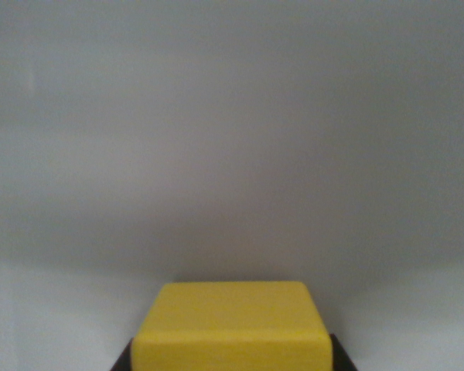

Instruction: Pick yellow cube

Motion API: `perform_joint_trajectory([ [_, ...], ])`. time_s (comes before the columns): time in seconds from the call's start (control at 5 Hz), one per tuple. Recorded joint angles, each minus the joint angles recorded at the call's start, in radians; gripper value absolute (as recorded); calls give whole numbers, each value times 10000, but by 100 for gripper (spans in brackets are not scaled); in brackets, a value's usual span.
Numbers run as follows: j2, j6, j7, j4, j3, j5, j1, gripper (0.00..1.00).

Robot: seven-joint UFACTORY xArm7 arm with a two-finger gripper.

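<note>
The yellow cube sits at the bottom middle of the wrist view, close to the camera and cut off by the lower edge. 2 of its faces show: a paler top face with rounded corners, and below it a brighter front face. Its edges look soft and slightly blurred.

The gripper appears only as 2 dark wedges at the bottom edge, 1 at the cube's lower left corner and 1 at its lower right corner. Each wedge lies right against a side of the cube, so the cube sits between them. The jaws seem closed in on the cube, gripping it from both sides, though very little of them is visible.

Behind the cube everything is a plain grey-white surface with a darker, shadowed band across the middle of the view and a lighter band lower down. Whether the cube rests on a bench or hangs above it cannot be told.
</note>
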Motion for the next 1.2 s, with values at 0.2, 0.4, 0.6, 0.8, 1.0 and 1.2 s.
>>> perform_joint_trajectory([
  [0.2, 0, 0, 0, 0, 0, 0, 0, 100],
  [0.4, -43, 134, -6, 92, -1, 11, -3, 100],
  [0.6, -43, 134, -6, 92, -1, 11, -3, 100],
  [0.8, -100, 312, -14, 214, -2, 25, -7, 100],
  [1.0, -100, 312, -14, 214, -2, 25, -7, 100],
  [1.2, -172, 533, -25, 365, -4, 43, -12, 100],
])
